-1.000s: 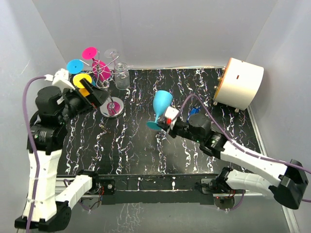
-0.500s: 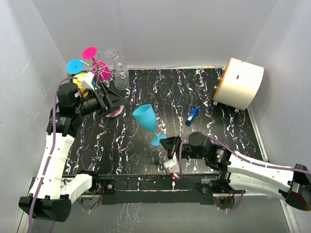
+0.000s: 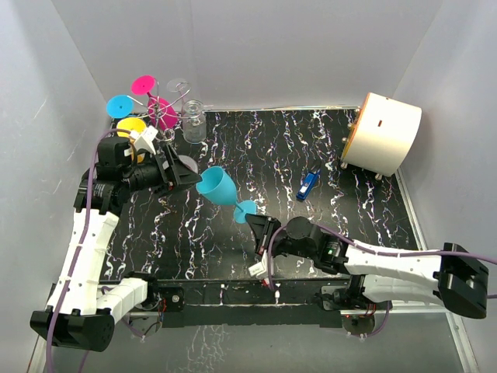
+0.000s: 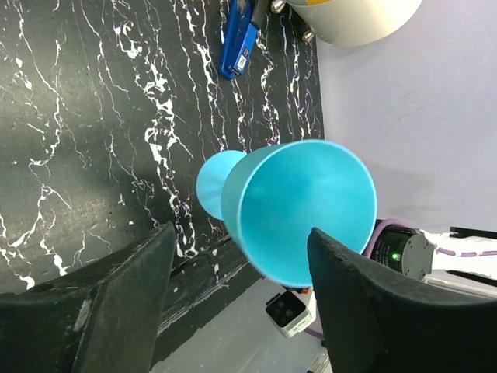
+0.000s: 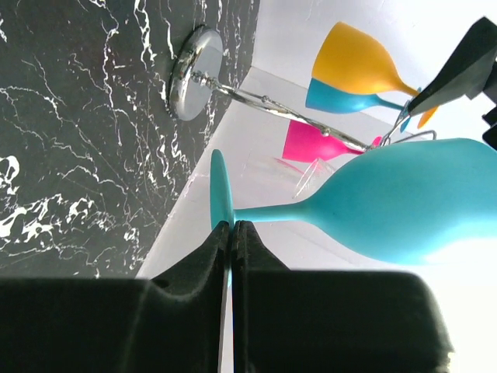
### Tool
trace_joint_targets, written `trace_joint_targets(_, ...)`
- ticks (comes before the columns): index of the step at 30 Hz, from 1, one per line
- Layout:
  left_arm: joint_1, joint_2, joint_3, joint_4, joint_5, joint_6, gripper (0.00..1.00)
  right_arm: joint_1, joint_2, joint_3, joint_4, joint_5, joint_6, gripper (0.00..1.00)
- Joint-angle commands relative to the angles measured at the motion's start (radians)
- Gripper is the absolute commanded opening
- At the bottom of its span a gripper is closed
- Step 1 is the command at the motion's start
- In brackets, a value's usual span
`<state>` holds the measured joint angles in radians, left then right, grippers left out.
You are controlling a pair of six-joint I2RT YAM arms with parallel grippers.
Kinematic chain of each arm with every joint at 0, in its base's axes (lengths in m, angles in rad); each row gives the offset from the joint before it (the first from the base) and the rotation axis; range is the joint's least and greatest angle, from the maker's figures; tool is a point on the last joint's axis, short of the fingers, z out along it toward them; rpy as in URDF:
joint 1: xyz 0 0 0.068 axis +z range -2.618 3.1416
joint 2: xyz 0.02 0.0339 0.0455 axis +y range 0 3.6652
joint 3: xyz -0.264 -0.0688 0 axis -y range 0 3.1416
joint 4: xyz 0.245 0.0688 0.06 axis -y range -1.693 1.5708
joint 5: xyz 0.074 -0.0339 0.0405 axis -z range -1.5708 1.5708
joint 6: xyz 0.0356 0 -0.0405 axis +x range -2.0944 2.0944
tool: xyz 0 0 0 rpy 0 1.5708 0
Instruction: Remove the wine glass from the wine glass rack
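Pinched at its foot by the right gripper, the turquoise wine glass is held over mid-table, tipped further toward 10 o'clock than half a second earlier. Its bowl is flanked by the spread fingers of the left gripper. Four other glasses are left on the wine glass rack at 10 o'clock, with one white drum at 2 o'clock and one blue clip between.

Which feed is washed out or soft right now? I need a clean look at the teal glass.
Right wrist: the wall behind the teal wine glass is blown out to white, the right gripper's fingers are a black silhouette, and the wine glass rack glints at its disc base. Left wrist: the glass is sharp, the left gripper's fingers are dark and soft. Top external: even light, sharp.
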<state>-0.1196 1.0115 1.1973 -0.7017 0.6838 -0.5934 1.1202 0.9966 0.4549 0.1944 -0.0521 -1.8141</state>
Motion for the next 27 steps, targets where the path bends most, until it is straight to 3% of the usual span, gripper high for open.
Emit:
trace_joint_targets(1,0.005,-0.018,-0.001,-0.032,0.029,0.030,0.64,0.023,0.044,0.056,0.169,-0.001,-0.070,0.00)
trace_joint_targets(4,0.005,-0.014,0.000,-0.044,0.020,0.041,0.55,0.027,0.075,0.056,0.221,0.003,-0.074,0.00)
trace_joint_targets(9,0.005,-0.003,0.000,-0.078,-0.014,0.061,0.50,0.029,0.113,0.067,0.282,-0.005,-0.067,0.00)
trace_joint_targets(13,0.005,0.003,0.011,-0.100,-0.038,0.075,0.34,0.030,0.148,0.085,0.294,-0.013,-0.054,0.00)
trace_joint_targets(15,0.005,0.002,0.030,-0.120,-0.068,0.084,0.21,0.030,0.162,0.092,0.298,-0.015,-0.030,0.02)
trace_joint_targets(18,0.005,-0.004,0.056,-0.156,-0.127,0.094,0.00,0.030,0.178,0.097,0.293,-0.035,0.077,0.21)
trace_joint_targets(22,0.005,-0.029,0.062,-0.203,-0.215,0.102,0.00,0.030,0.175,0.085,0.280,-0.124,0.285,0.45)
trace_joint_targets(23,0.005,-0.039,0.063,-0.224,-0.269,0.102,0.00,0.030,0.167,0.075,0.287,-0.149,0.344,0.60)
trace_joint_targets(24,0.005,-0.054,0.064,-0.247,-0.327,0.101,0.00,0.030,0.152,0.062,0.294,-0.178,0.403,0.89)
trace_joint_targets(25,0.005,-0.070,0.060,-0.270,-0.390,0.096,0.00,0.030,0.136,0.050,0.296,-0.202,0.463,0.97)
trace_joint_targets(27,0.004,-0.102,0.059,-0.317,-0.532,0.074,0.00,0.030,0.098,0.021,0.316,-0.243,0.581,0.98)
